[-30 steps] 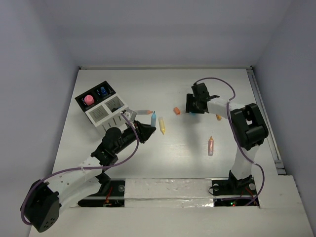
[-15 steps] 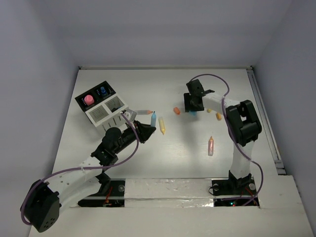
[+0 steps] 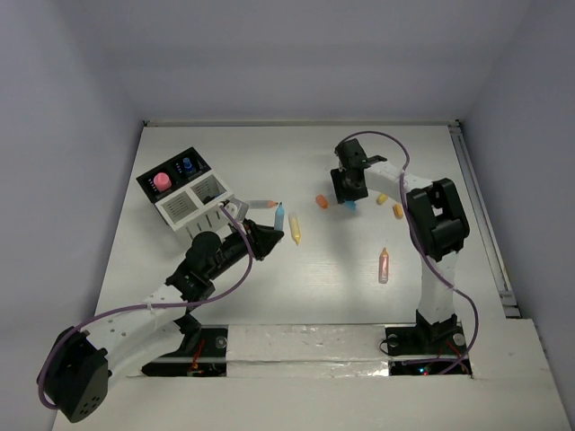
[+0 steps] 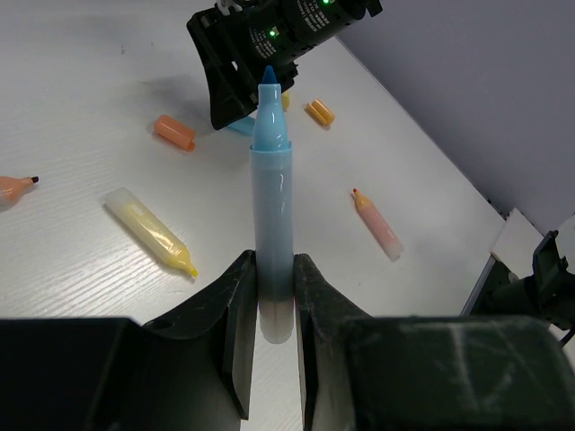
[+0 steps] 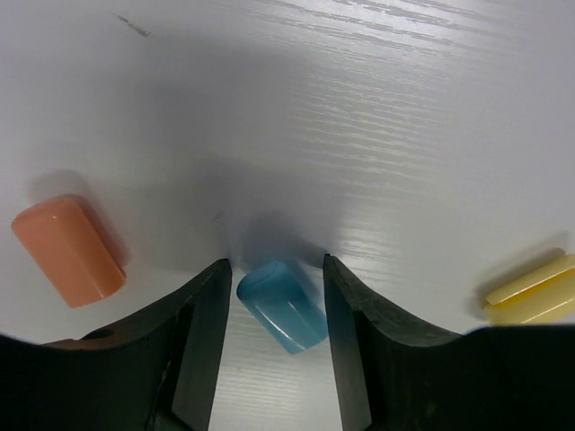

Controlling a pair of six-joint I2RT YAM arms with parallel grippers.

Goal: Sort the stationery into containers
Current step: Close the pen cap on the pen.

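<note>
My left fingers (image 4: 238,332) pinch the light blue marker (image 4: 272,206); my right fingers (image 5: 202,341) stand open astride the blue cap (image 5: 283,305) beside the orange cap (image 5: 67,250).

A white table (image 3: 296,296) bears the organizer block (image 3: 180,212) far left. Loose on it — yellow highlighter (image 3: 294,229), pink marker (image 3: 384,266), orange cap (image 3: 322,202), blue cap (image 5: 280,305).

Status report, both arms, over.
Left gripper shut on blue marker. Right gripper open, straddling blue cap. Orange cap close by, not touching.
</note>
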